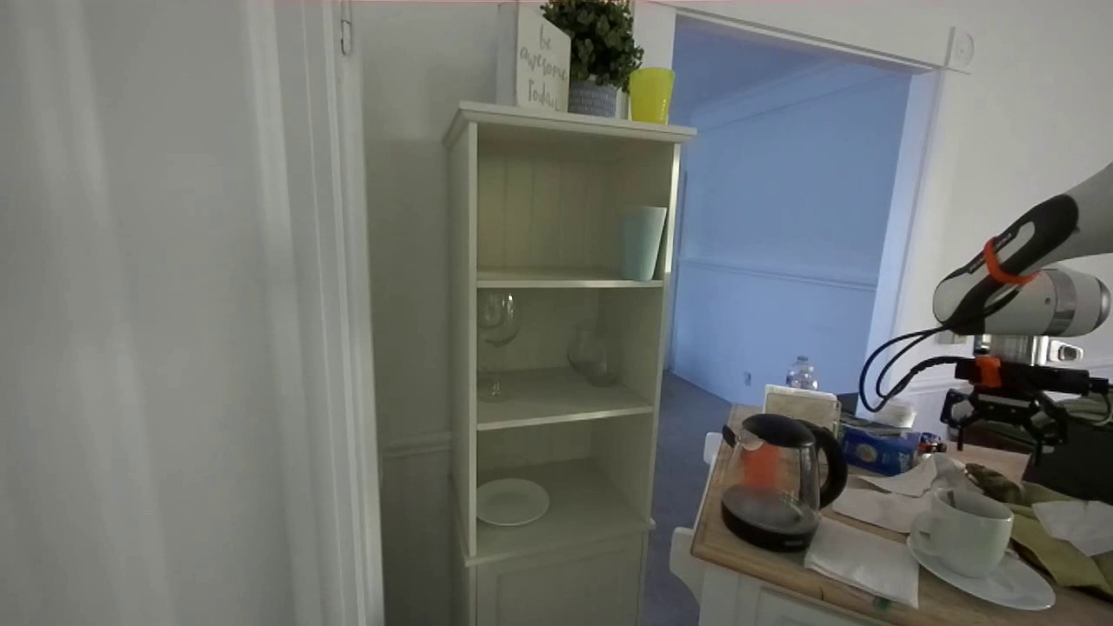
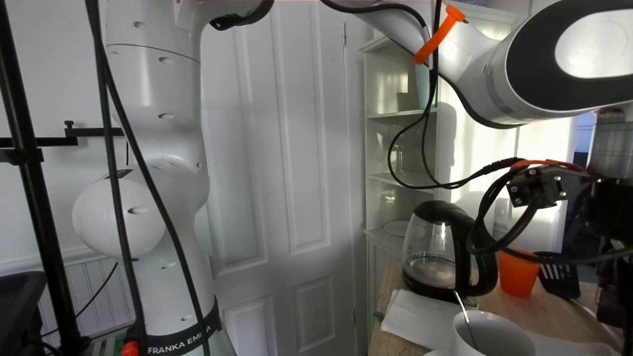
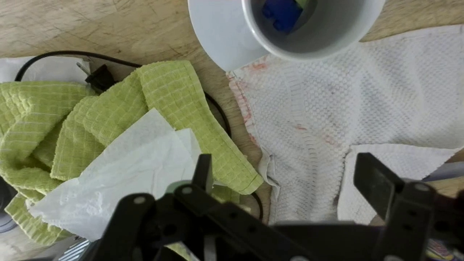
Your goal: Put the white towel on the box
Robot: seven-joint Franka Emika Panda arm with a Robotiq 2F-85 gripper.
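The white towel (image 3: 326, 105) lies spread on the wooden table in the wrist view, textured, with reddish stains and one corner folded over. In an exterior view the white towel (image 1: 880, 509) lies behind the cup. A blue box (image 1: 878, 449) stands at the back of the table with things on top. I cannot make the box out in the wrist view. My gripper (image 3: 284, 163) is open and empty, above the towel's near part, with the fingers wide apart. It also hangs above the table in an exterior view (image 1: 998, 439).
A white cup (image 3: 319, 32) on a saucer (image 3: 221, 34) sits beside the towel. A green cloth (image 3: 174, 98) with white paper (image 3: 134, 156) and a black cord lie left. A glass kettle (image 1: 774, 482), folded napkin (image 1: 865, 561), orange cup (image 2: 518, 274) and black spatula (image 2: 559, 277) stand nearby.
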